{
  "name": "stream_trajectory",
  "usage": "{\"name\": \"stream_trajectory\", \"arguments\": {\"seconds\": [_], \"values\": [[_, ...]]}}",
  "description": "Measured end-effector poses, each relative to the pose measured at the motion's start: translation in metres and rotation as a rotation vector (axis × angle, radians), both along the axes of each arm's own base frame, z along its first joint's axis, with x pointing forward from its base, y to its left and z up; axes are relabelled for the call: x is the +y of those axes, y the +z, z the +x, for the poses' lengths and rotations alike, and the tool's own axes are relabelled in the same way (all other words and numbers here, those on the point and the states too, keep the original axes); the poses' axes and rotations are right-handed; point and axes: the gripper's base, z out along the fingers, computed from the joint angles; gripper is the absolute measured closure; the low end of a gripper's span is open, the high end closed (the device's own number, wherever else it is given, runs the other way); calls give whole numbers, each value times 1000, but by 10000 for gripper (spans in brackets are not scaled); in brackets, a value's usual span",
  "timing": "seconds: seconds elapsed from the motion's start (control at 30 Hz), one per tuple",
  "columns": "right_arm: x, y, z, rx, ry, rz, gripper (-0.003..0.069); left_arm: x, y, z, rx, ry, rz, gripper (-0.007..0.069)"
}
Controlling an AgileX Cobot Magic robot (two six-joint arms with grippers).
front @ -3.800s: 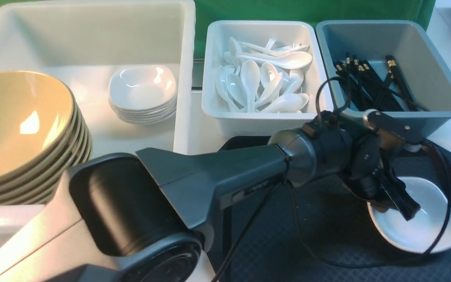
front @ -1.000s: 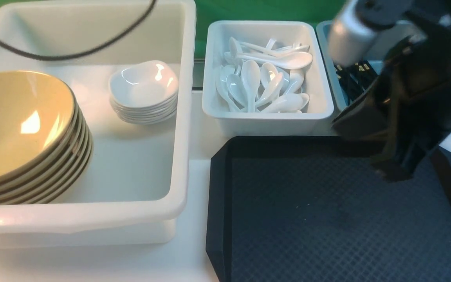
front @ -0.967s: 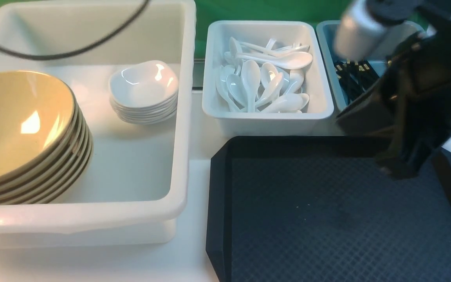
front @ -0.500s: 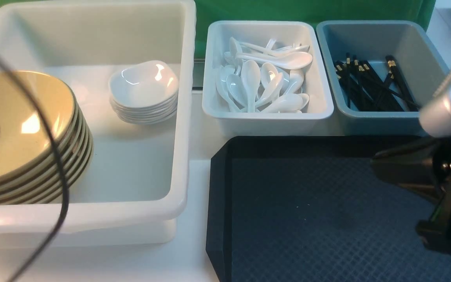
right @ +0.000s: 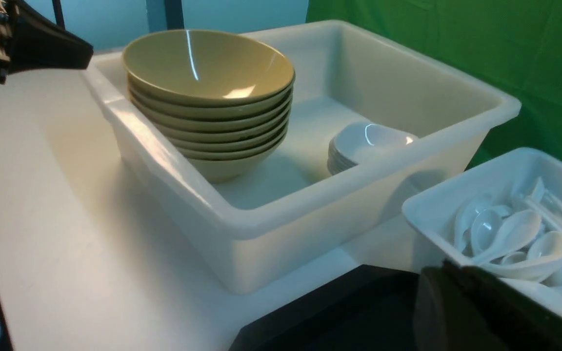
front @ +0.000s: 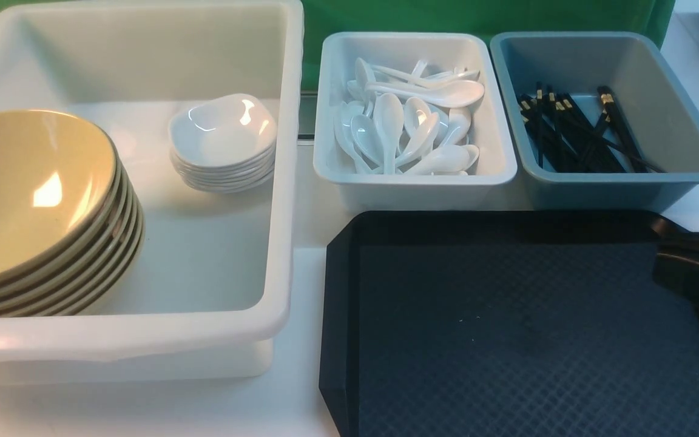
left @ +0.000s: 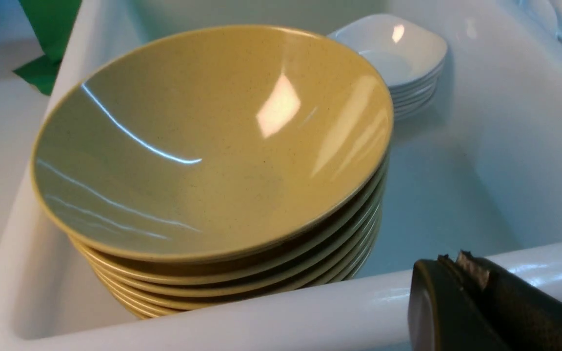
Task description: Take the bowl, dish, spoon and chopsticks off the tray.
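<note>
Now the large black diamond-textured plastic tray (front: 507,340) lies bare; the mustard-yellow bowl (front: 22,188) tops its stack and the small white dish (front: 222,130) tops another, both inside the big white tub (front: 283,182). White soup spoons (front: 407,124) fill the white bin and black chopsticks (front: 574,130) the grey-blue bin; the left gripper (left: 461,265) seems closed on nothing, while the right gripper (front: 698,282) is too cropped to tell.

Front view: camera high on the robot's side, angled down and forward; white tub (front: 283,182) fills the frame's left, spoon bin (front: 413,182) upper centre, grey-blue bin (front: 604,188) upper right, black tray (front: 337,291) lower right. Left wrist view: close, low, just outside the tub's near rim (left: 261,312), facing in over the yellow bowl stack (left: 212,146) toward the stacked white dishes (left: 398,53) at upper right. Right wrist view: farther back, facing across the table; tub mid-frame, spoon bin lower right, tray corner at bottom edge, green backdrop (right: 456,53) upper right. All three views share the tub, bowl stack and dishes.
</note>
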Motion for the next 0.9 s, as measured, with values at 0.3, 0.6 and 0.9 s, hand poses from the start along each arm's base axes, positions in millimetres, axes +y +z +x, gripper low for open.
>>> {"name": "stream_trajectory", "arguments": {"seconds": [0.3, 0.6, 0.9], "values": [[0, -1, 0, -4, 6, -13, 599, 0, 1, -2, -10, 0, -2, 634], [0, -1, 0, -4, 6, -13, 594, 0, 1, -2, -10, 0, -2, 634], [-9, -29, 3, 1, -110, 141, 622, 0, 1, -2, -10, 0, -2, 632]]}}
